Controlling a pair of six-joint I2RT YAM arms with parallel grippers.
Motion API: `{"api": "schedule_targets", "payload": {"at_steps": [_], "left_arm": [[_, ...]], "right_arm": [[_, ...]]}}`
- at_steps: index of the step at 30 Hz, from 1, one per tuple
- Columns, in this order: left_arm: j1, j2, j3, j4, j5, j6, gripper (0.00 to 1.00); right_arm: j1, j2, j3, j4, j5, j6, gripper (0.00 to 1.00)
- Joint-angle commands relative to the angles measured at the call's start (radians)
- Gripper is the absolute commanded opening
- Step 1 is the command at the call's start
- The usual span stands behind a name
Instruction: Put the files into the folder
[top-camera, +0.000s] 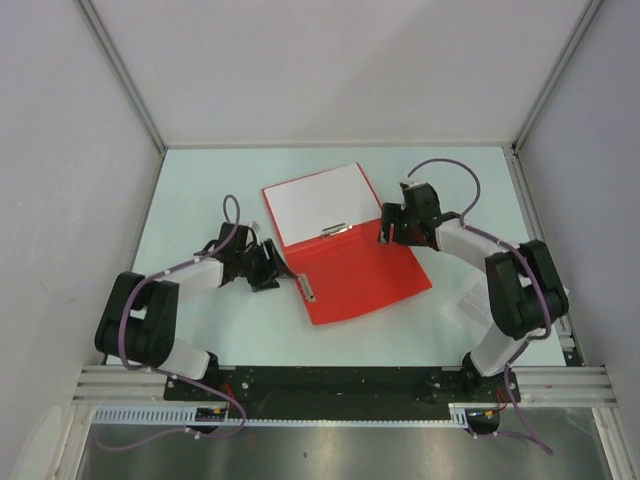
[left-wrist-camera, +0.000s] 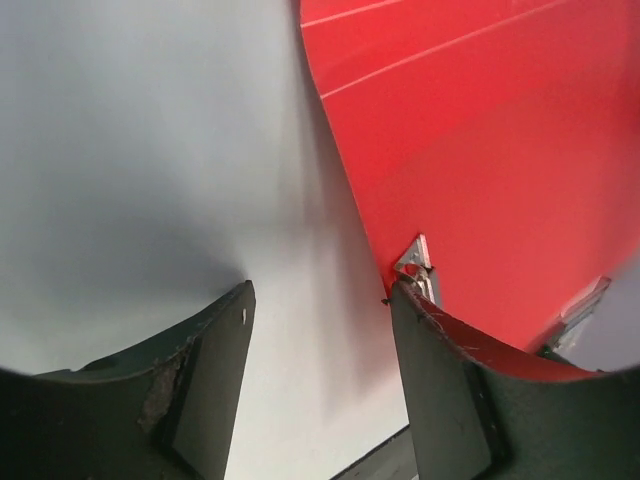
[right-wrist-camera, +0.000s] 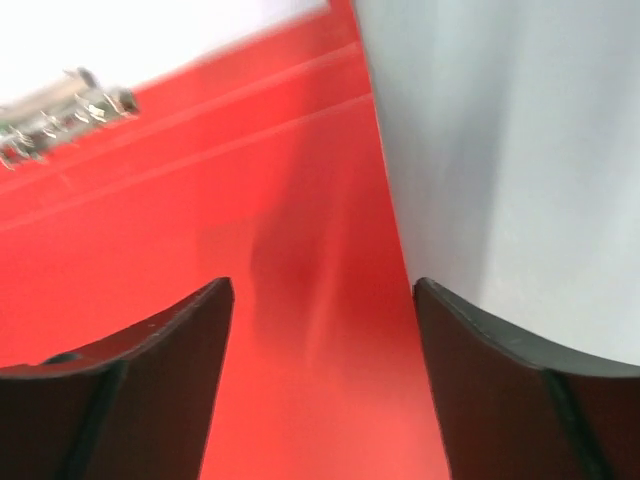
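The red folder (top-camera: 360, 280) lies open on the table, and white files (top-camera: 315, 205) sit on its far leaf under a metal clip (top-camera: 335, 230). My left gripper (top-camera: 278, 272) hovers at the folder's left edge, beside a small metal fitting (left-wrist-camera: 415, 262). It is open, with only bare table between its fingers (left-wrist-camera: 215, 370), and its right finger overlaps the folder (left-wrist-camera: 480, 150) edge. My right gripper (top-camera: 385, 228) is at the folder's right edge. In the right wrist view it (right-wrist-camera: 322, 295) stands open over red folder (right-wrist-camera: 200, 220), with the clip (right-wrist-camera: 60, 105) and files (right-wrist-camera: 150, 30) beyond.
Something white and flat (top-camera: 462, 305) lies on the table under my right arm, near the front right. Grey walls close the table in at the back and on both sides. A black rail (top-camera: 340, 380) runs along the near edge.
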Motion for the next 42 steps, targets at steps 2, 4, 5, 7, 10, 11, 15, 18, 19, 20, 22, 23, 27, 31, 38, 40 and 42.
{"api": "schedule_targets", "payload": {"at_steps": [2,4,5,7,10,11,15,18,19,20,22,23,27,31,38,40,42], "left_arm": [[-0.018,-0.111,0.049,-0.232,-0.091,0.052,0.66],[-0.019,-0.119,0.109,-0.264,-0.086,0.105,0.64],[-0.022,-0.115,0.129,-0.287,-0.088,0.116,0.63],[-0.033,-0.107,0.158,-0.303,-0.088,0.121,0.63],[-0.056,-0.102,0.140,-0.311,-0.052,0.099,0.67],[-0.067,-0.115,0.129,-0.306,-0.055,0.098,0.70],[-0.084,-0.235,0.062,-0.350,-0.166,0.101,0.69],[-0.084,-0.269,0.069,-0.415,-0.238,0.116,0.73],[-0.084,-0.276,0.073,-0.435,-0.250,0.118,0.74],[-0.082,-0.276,0.080,-0.464,-0.278,0.116,0.76],[-0.082,-0.297,0.062,-0.485,-0.304,0.104,0.79],[-0.082,-0.309,0.027,-0.476,-0.298,0.101,0.83],[-0.082,-0.309,0.000,-0.444,-0.286,0.076,0.89],[-0.082,-0.332,-0.039,-0.335,-0.178,0.029,0.79],[-0.082,-0.458,-0.078,-0.249,-0.193,-0.017,0.59],[-0.082,-0.435,-0.058,-0.228,-0.174,-0.007,0.53],[-0.084,-0.355,-0.030,-0.231,-0.131,0.022,0.50]], "right_arm": [[0.142,-0.207,0.057,-0.126,0.151,-0.028,0.83],[0.191,-0.230,0.056,-0.134,0.101,0.001,0.84],[0.210,-0.227,0.056,-0.116,0.040,0.042,0.84],[0.285,-0.199,0.057,-0.085,-0.040,0.075,0.84],[0.333,-0.185,0.057,-0.071,0.027,0.110,0.84],[0.333,-0.190,0.056,-0.105,0.063,0.107,0.84],[0.262,-0.195,0.056,-0.150,0.105,0.045,0.85],[0.264,-0.236,0.056,-0.160,0.201,-0.008,0.85],[0.265,-0.245,0.057,-0.163,0.215,-0.037,0.85],[0.262,-0.254,0.057,-0.172,0.225,-0.049,0.85],[0.241,-0.276,0.065,-0.211,0.281,-0.078,0.86],[0.238,-0.285,0.065,-0.222,0.300,-0.086,0.86],[0.264,-0.316,0.070,-0.242,0.386,-0.123,0.86],[0.279,-0.365,0.071,-0.222,0.282,-0.080,0.86],[0.392,-0.305,0.079,-0.150,-0.006,0.096,0.85],[0.460,-0.252,0.080,-0.047,-0.076,0.196,0.81],[0.555,-0.164,0.080,0.063,-0.123,0.294,0.79]]}}
